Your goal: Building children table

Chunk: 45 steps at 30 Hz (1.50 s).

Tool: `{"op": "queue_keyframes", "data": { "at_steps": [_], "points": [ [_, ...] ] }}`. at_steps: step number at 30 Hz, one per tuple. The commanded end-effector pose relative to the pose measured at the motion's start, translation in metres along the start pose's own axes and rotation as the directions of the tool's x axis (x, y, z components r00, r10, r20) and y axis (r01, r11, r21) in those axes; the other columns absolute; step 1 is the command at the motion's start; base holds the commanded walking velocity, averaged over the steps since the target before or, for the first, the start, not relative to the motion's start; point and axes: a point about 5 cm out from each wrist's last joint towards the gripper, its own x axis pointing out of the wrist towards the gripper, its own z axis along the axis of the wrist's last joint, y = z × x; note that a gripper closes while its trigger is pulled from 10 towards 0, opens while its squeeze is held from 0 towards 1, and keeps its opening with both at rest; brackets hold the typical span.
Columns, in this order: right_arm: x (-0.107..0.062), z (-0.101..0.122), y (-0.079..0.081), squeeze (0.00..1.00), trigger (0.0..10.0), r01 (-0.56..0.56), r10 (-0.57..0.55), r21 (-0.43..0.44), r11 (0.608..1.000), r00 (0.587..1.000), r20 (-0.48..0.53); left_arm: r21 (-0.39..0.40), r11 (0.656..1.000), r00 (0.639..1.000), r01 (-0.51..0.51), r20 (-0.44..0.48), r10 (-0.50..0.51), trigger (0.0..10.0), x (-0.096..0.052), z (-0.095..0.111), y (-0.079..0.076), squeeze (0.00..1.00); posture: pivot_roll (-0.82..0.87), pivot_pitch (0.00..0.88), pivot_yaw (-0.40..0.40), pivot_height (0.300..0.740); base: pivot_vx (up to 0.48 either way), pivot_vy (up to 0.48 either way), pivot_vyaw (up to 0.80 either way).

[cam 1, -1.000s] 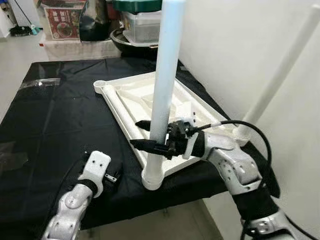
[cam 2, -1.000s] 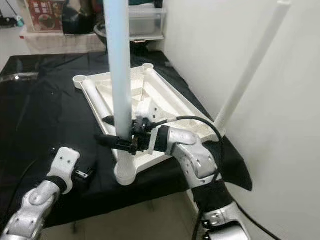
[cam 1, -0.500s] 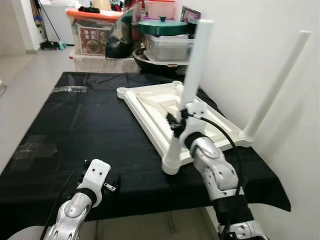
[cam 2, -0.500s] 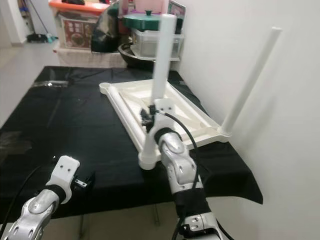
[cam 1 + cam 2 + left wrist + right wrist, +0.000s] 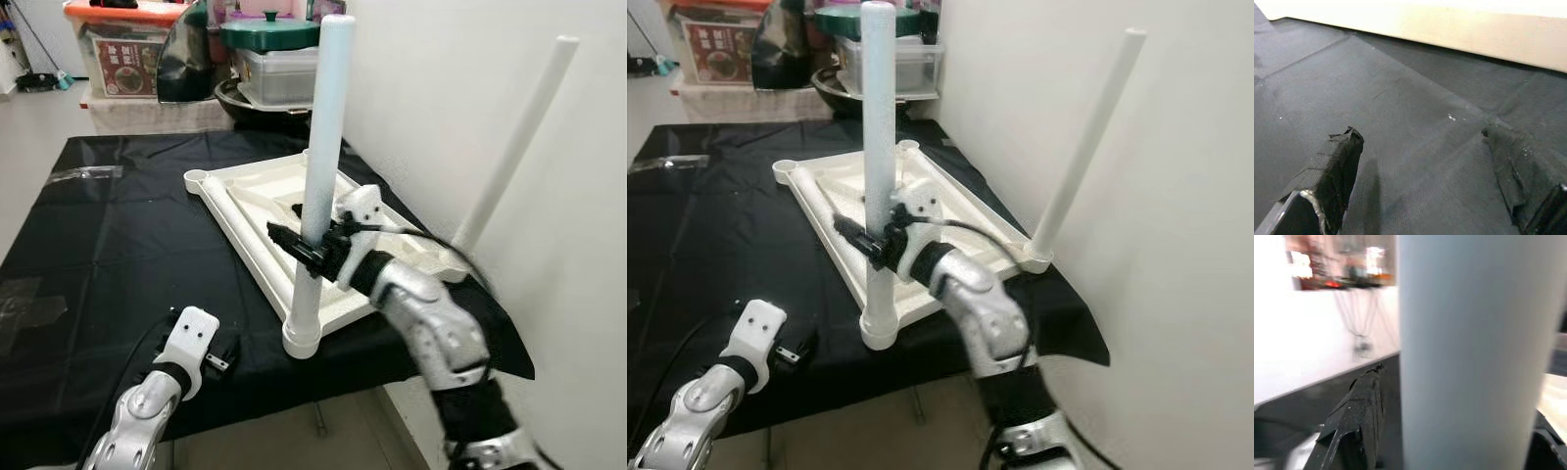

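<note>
Right end effector is partway up the near table leg, fingers straddling it, contact unclear | leg upright in near corner socket of upturned tabletop on black-covered surface | left end effector wide apart, low over cloth.

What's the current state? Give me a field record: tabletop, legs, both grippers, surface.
tabletop: white tabletop lies upside down on the black cloth
near leg: white leg stands upright in the near corner socket
far leg: second leg stands in the right corner socket, tilted toward the wall
open sockets: two far corners hold no legs
right gripper: right gripper has its fingers around the near leg, partway up
left gripper: left gripper open, hovering over the cloth near the table's front edge
</note>
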Motion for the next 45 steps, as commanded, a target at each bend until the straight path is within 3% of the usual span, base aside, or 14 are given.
{"op": "queue_keyframes", "data": {
  "at_steps": [1,5,6,13,18,22,23,26,27,32,34,40,41,45],
  "points": [
    [0.003,-0.001,0.021,0.00,10.0,-0.240,0.239,-0.025,0.971,0.971,-0.019,-0.001,1.000,1.000,0.008,-0.014,-0.008,10.0,0.000,-0.003,-0.002,0.00,0.15,0.000,-0.110,0.740,0.000,0.000,0.00],
    [0.010,-0.009,0.039,0.00,9.0,-0.372,0.372,-0.001,0.928,0.928,-0.038,0.001,1.000,1.000,0.000,-0.013,0.000,10.0,0.002,-0.002,0.001,0.00,0.15,0.000,-0.112,0.740,0.000,0.000,0.00],
    [0.023,-0.028,0.037,0.00,0.0,-0.263,0.258,-0.016,0.965,0.956,-0.140,0.002,1.000,1.000,-0.002,-0.011,0.003,10.0,0.004,-0.001,0.002,0.00,0.16,0.000,-0.110,0.740,0.000,0.000,0.00],
    [0.024,-0.075,-0.012,0.00,0.0,0.410,-0.391,-0.027,0.912,0.846,-0.363,0.010,1.000,1.000,0.010,-0.008,-0.009,10.0,0.005,0.000,0.000,0.00,0.14,0.000,-0.095,0.740,0.000,0.000,0.00],
    [-0.032,-0.080,-0.051,0.00,0.0,0.845,-0.829,-0.151,0.512,0.441,-0.343,0.015,1.000,1.000,0.015,-0.007,-0.015,10.0,0.007,-0.001,0.000,0.00,0.13,0.000,-0.092,0.740,0.000,0.000,0.00],
    [-0.038,-0.068,-0.040,0.00,0.0,0.899,-0.885,-0.131,0.418,0.371,-0.283,0.011,1.000,1.000,0.029,0.000,-0.029,10.0,0.008,0.001,-0.007,0.00,0.11,0.000,-0.079,0.740,0.000,0.000,0.00],
    [-0.029,-0.063,-0.033,0.00,10.0,0.876,-0.856,-0.082,0.476,0.440,-0.272,0.009,0.999,0.999,0.036,0.003,-0.036,10.0,0.008,0.001,-0.010,0.00,0.11,0.000,-0.078,0.740,0.000,0.000,0.00],
    [-0.015,-0.052,-0.024,0.00,10.0,0.825,-0.805,0.004,0.566,0.553,-0.215,0.007,0.999,0.999,0.041,0.003,-0.041,10.0,0.007,0.000,-0.011,0.00,0.10,0.000,-0.073,0.740,0.000,0.000,0.00],
    [-0.010,-0.046,-0.025,1.00,10.0,0.786,-0.771,0.030,0.617,0.612,-0.178,0.007,0.999,0.999,0.041,0.001,-0.041,10.0,0.006,0.000,-0.010,0.00,0.11,0.000,-0.075,0.740,0.000,0.000,0.00],
    [-0.001,-0.036,-0.029,1.00,10.0,0.683,-0.671,0.055,0.728,0.727,-0.148,0.010,0.999,0.999,0.035,-0.004,-0.035,10.0,0.006,-0.002,-0.007,0.00,0.11,0.000,-0.079,0.740,0.000,0.000,0.00],
    [0.007,-0.021,-0.025,0.00,10.0,0.478,-0.470,0.067,0.876,0.876,-0.106,0.006,1.000,1.000,0.027,-0.001,-0.027,10.0,0.008,-0.001,-0.004,0.00,0.11,0.000,-0.077,0.740,0.000,0.000,0.00],
    [0.004,-0.010,-0.004,0.00,10.0,0.110,-0.106,0.070,0.991,0.993,-0.049,0.009,1.000,1.000,0.028,0.001,-0.028,10.0,0.009,0.000,-0.003,0.00,0.12,0.000,-0.084,0.740,0.000,0.000,0.00],
    [0.000,-0.012,0.007,0.00,4.2,-0.039,0.043,0.073,0.997,0.998,-0.052,0.007,1.000,1.000,0.024,0.004,-0.024,10.0,0.009,0.001,-0.002,0.00,0.13,0.000,-0.093,0.740,0.000,0.000,0.00],
    [-0.003,-0.029,0.026,0.00,0.0,-0.225,0.236,0.106,0.969,0.966,-0.104,0.007,1.000,1.000,0.010,0.001,-0.010,10.0,0.008,0.000,0.001,0.00,0.13,0.000,-0.097,0.740,0.000,0.000,0.00]
  ]
}}
